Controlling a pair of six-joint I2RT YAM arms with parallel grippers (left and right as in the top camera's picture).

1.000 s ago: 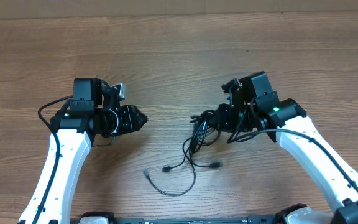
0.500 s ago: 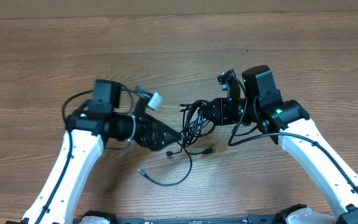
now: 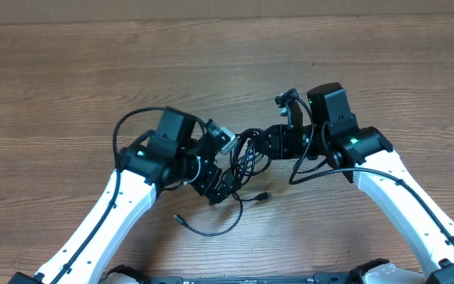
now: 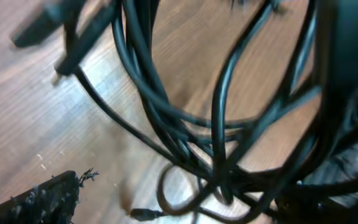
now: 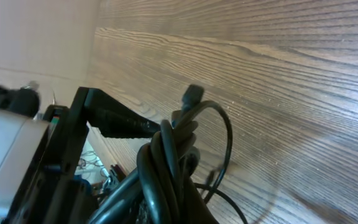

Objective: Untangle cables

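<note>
The cables [image 3: 247, 157] are a tangled bundle of thin black cords at the table's middle. My right gripper [image 3: 265, 145] is shut on the bundle's right side; the right wrist view shows the bunched cords [image 5: 169, 152] running into its jaws [image 5: 180, 208]. My left gripper [image 3: 225, 180] is at the bundle's lower left. In the blurred left wrist view the cable loops [image 4: 166, 112] hang close between its spread fingers [image 4: 185, 205], which are open and hold nothing. A loose strand trails down to a plug end [image 3: 178, 220], and another small plug [image 3: 264, 194] lies beside it.
The wooden table [image 3: 227, 63] stretches bare behind both arms. The thick black wires fixed to the arms [image 3: 302, 170] loop beside the left arm [image 3: 124, 126] and the right arm. The left arm's white camera housing [image 5: 11, 149] fills the right wrist view's left side.
My left arm has swung right, from well left of the bundle to right up against it. My right gripper carried the bundle slightly left earlier and is now still.
</note>
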